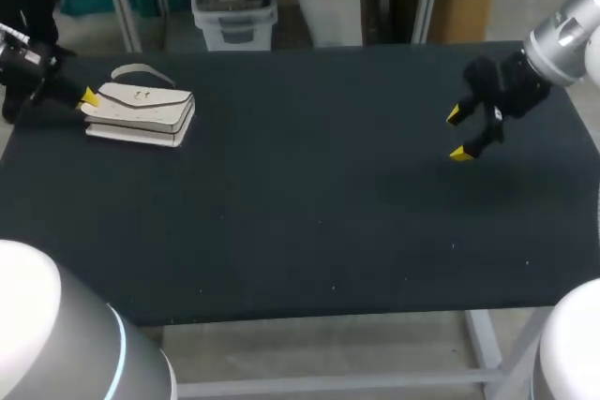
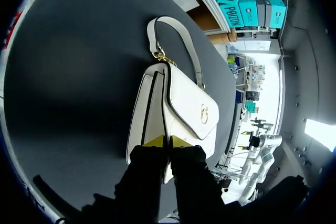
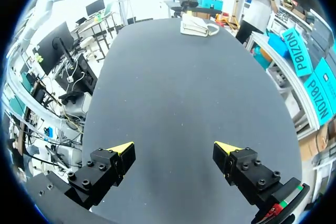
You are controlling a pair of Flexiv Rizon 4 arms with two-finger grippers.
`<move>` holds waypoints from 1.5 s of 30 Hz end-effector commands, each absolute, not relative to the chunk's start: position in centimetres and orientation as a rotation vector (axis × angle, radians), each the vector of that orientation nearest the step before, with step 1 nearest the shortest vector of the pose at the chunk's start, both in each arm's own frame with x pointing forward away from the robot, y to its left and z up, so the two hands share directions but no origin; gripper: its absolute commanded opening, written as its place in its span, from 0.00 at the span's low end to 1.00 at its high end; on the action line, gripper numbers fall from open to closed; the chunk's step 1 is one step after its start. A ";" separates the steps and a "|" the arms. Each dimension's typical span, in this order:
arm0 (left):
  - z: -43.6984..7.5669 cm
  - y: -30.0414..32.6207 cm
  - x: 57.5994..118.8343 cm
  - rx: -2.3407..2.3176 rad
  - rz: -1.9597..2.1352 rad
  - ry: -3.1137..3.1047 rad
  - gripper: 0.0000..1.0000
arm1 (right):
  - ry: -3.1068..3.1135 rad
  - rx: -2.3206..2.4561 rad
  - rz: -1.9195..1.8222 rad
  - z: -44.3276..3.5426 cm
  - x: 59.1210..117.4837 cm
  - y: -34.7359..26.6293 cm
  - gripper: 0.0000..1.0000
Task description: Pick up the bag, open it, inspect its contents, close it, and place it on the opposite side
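A white handbag (image 1: 141, 111) with a gold clasp lies flat at the table's far left, its strap (image 1: 141, 70) looped behind it. My left gripper (image 1: 89, 97) is at the bag's left end. In the left wrist view the bag (image 2: 178, 108) lies just ahead of the gripper (image 2: 164, 141), whose yellow tips are pinched nearly together on the edge where the flap meets the body. My right gripper (image 1: 457, 135) hovers open over the table's right side, far from the bag. In the right wrist view the right gripper (image 3: 173, 148) holds nothing, and the bag (image 3: 195, 25) is small at the far end.
The black table (image 1: 309, 213) stretches bare between the two grippers. Its front edge runs close to the white arm bases in the lower corners of the head view.
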State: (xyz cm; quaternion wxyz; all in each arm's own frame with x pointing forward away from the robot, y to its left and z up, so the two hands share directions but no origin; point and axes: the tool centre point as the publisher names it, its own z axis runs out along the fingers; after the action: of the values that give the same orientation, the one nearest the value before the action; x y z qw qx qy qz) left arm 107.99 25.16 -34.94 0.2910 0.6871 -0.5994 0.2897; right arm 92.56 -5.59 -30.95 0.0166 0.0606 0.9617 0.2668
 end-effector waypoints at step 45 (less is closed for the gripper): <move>-32.5 7.9 102.7 1.669 0.905 -1.457 0.00 | 2.993 0.184 0.833 -30.9 92.7 -5.6 1.00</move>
State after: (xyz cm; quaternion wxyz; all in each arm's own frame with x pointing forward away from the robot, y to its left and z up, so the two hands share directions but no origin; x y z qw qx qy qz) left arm 104.42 10.06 -32.30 0.4330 0.6074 -0.5917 0.3056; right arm 92.68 -5.61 -30.90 0.0151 0.0598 0.9617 0.2671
